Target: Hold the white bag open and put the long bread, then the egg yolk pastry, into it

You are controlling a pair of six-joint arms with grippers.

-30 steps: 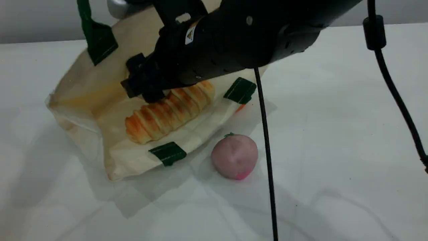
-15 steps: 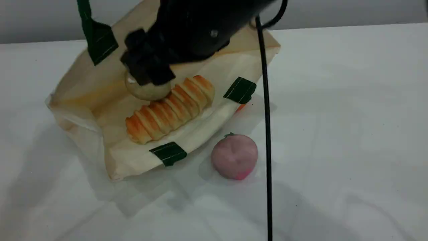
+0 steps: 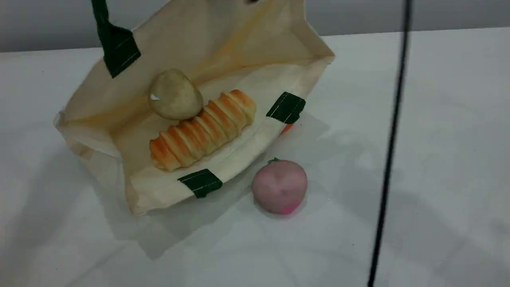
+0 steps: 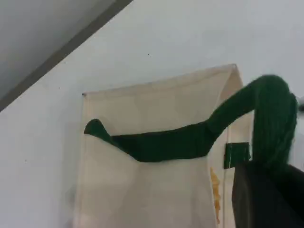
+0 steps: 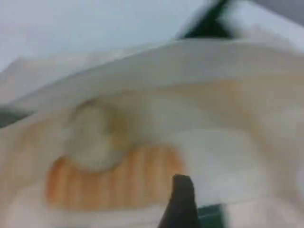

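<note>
White table [image 3: 438, 119] — long bread [image 3: 201, 131] & egg yolk pastry [image 3: 175, 95] inside white bag [image 3: 255, 48]. Left gripper [image 4: 266, 199] clamped on handle [image 4: 270, 114] — lower gently; right gripper [image 5: 183, 204] spread, empty.

- scene view looks down at a slant across the table [image 3: 438, 119], taking in most of the white bag [image 3: 99, 103].
- left wrist view looks down onto the bag's green strap [image 4: 175, 142].
- right wrist view peers blurrily, close, into the bag's mouth.
</note>
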